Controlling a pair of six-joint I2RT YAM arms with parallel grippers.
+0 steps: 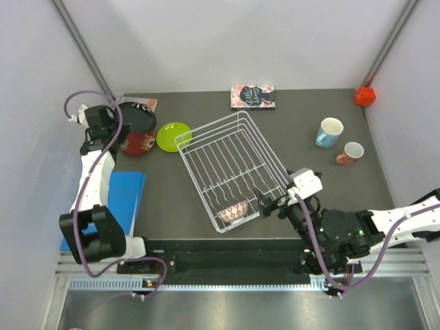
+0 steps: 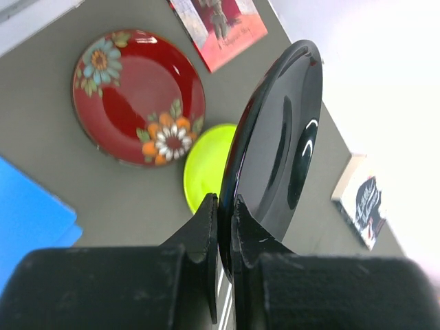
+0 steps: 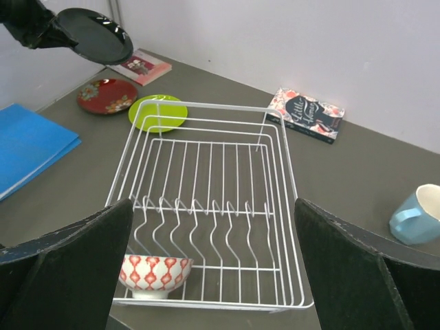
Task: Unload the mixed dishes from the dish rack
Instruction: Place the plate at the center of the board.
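Rack (image 1: 230,168) sits mid-table, turned askew, with only the bowl (image 1: 232,210) inside, at its near end; the sole writing is on the book (image 3: 307,114) lying past the rack's far end, white script that seems to begin "Little", the rest too small to read; a second book (image 2: 220,27) with a pink-red cover lies at the far left, its text unreadable; left pincer (image 2: 225,213) is clamped on the rim of the black plate (image 2: 275,151), fingers nearly together with only the rim between them, holding it tilted in the air above the far-left table; below it the red plate (image 2: 137,96) and green plate (image 2: 206,172) lie flat side by side; right pincer (image 1: 268,203) is spread wide and holds nothing, at the rack's near right corner, contact unclear; blue mug (image 1: 330,132) and pink mug (image 1: 352,152) stand right of the rack
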